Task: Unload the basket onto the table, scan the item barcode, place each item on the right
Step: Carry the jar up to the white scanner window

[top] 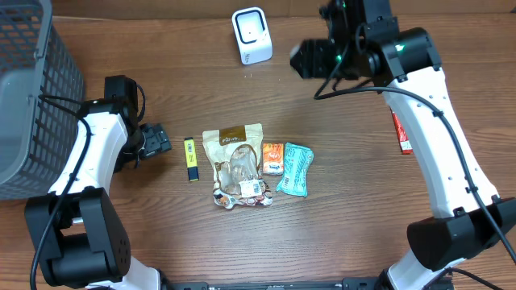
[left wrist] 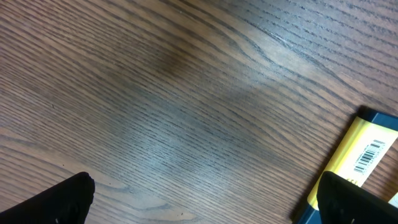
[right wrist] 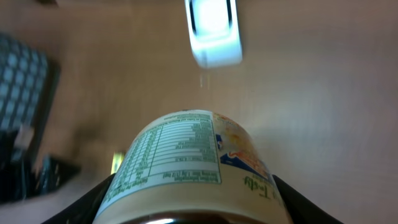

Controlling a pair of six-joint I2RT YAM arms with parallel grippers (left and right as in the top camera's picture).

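A round cream-labelled container [right wrist: 186, 158], nutrition panel showing, sits clamped in the right gripper [right wrist: 194, 210] above the wooden counter [top: 363, 201]. The white box-shaped barcode scanner [right wrist: 213, 31] lies straight ahead along the container's long axis, near but apart. The left gripper [top: 155, 142] gapes wide and empty, beside a yellow pack [top: 190, 159].

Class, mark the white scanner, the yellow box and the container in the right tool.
white scanner [top: 251, 34]: overhead view, front face.
yellow box [left wrist: 370, 155]: left wrist view, barcode label.
container [right wrist: 186, 163]: right wrist view, nutrition label.
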